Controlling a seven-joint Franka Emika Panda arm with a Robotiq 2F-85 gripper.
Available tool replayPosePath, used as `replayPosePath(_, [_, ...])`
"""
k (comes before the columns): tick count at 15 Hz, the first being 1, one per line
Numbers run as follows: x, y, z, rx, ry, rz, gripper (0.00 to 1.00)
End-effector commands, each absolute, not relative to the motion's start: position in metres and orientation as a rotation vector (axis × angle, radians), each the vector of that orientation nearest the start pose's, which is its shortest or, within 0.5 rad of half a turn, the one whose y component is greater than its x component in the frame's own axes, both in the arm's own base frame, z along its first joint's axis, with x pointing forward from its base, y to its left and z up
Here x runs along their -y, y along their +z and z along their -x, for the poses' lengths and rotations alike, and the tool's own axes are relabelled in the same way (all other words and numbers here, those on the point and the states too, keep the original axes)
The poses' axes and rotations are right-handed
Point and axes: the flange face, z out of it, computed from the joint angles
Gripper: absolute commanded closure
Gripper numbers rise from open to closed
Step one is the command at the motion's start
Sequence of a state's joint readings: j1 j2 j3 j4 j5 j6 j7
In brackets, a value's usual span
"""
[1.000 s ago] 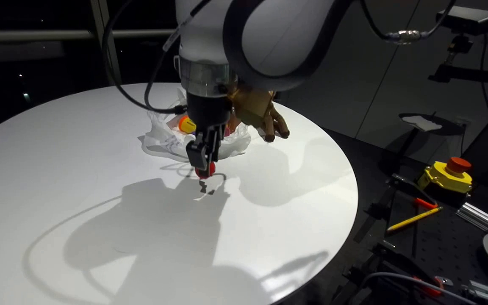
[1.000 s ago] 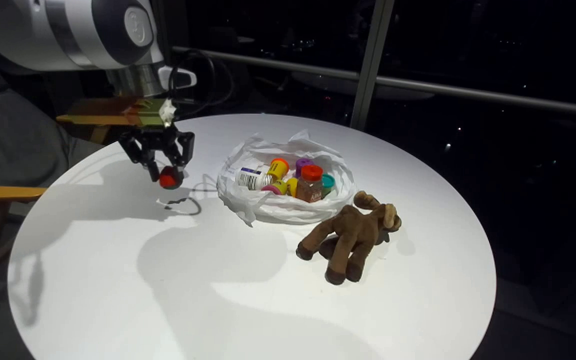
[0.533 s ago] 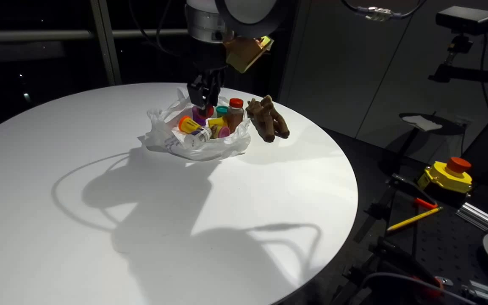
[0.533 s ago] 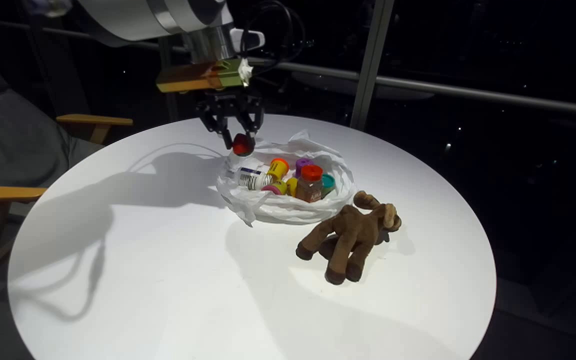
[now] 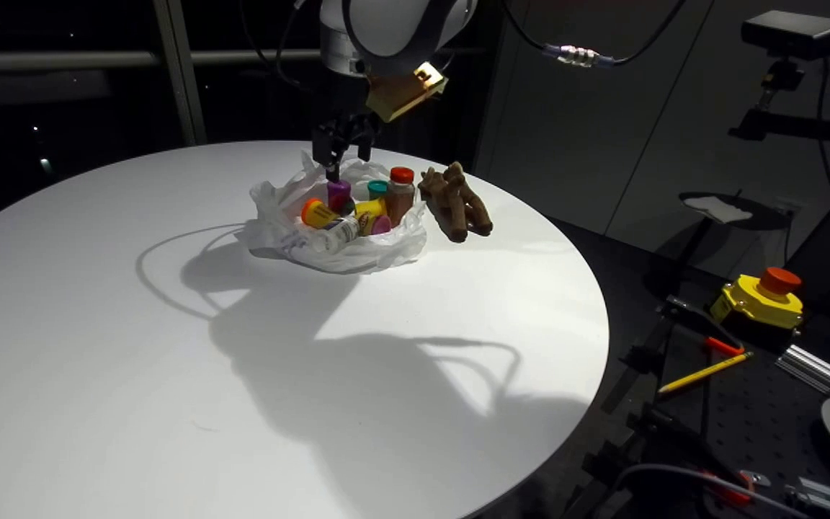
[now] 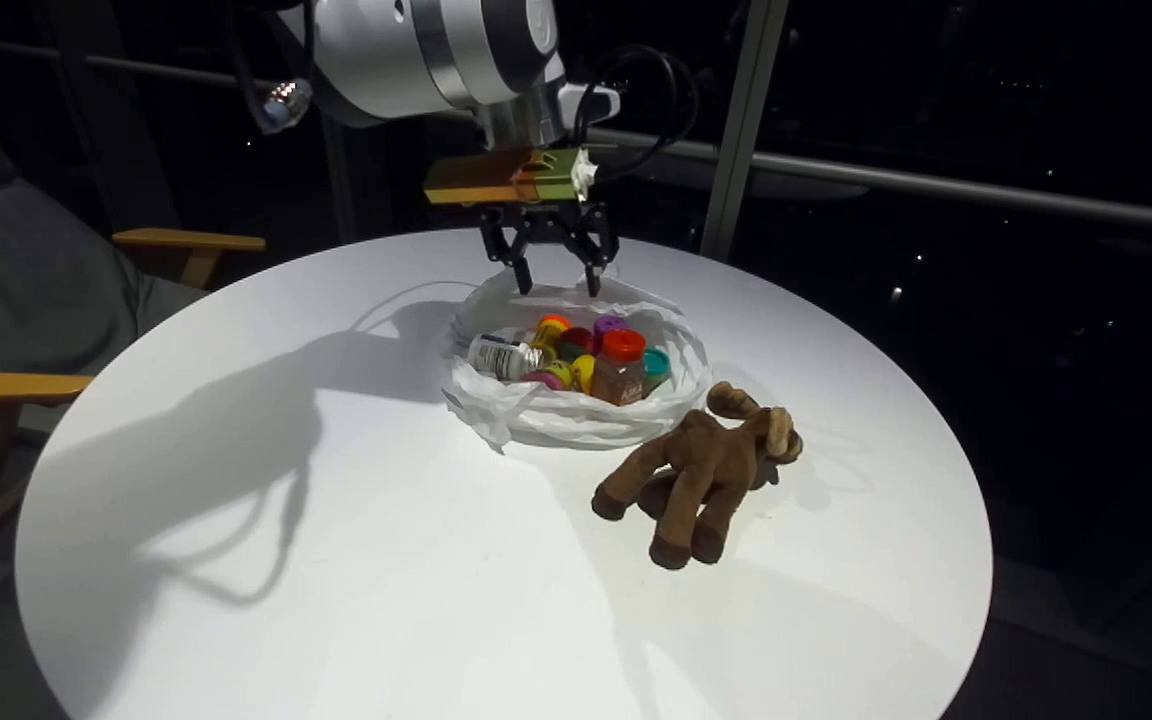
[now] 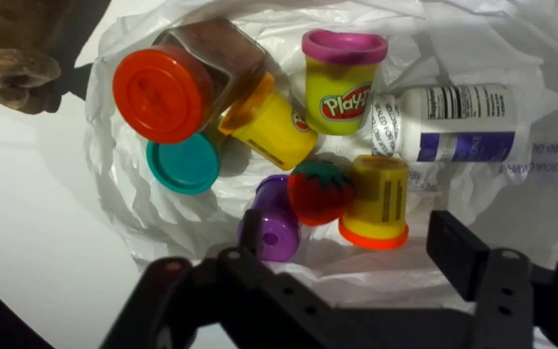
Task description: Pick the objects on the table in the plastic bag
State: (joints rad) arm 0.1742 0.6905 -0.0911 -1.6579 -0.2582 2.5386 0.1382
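The claw (image 6: 558, 287) is released, fingers (image 7: 456, 257) spread above the bag (image 6: 573, 425), a thin, crinkled film of whitish plastic. In it, below the claw, lie squat yellow tubs (image 7: 342, 97), a teal-lidded tub (image 6: 655, 364), a purple container (image 7: 284, 232), a smooth white bottle (image 7: 458, 123), a see-through jar (image 7: 225, 58) and a strawberry (image 7: 317, 198). The wrist view brings out the strawberry's jagged green top; both exterior views give a dim red lump. Off to the claw's side, outside the bag, the long-legged brown plush (image 6: 708, 458) lies on the round worktop (image 6: 386, 600), cut off in the wrist view. There a finger covers part of the purple container; in an exterior view the jar hides some of the teal-lidded tub. Well apart from the claw are a cloth armchair (image 6: 11, 275) and a yellow pencil (image 5: 704, 373).
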Motion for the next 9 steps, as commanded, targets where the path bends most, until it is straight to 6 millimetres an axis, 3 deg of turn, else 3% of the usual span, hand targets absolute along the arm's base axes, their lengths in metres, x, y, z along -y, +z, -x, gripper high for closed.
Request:
replayPosePath(1, [-0.060,0.269,-0.696,0.199,-0.384,3.296,0.00])
replayPosePath(6, [-0.013,0.321,-0.649,-0.002,-0.397,3.362,0.00])
replayPosePath(9, [0.024,0.335,-0.615,-0.124,-0.332,3.373,0.00])
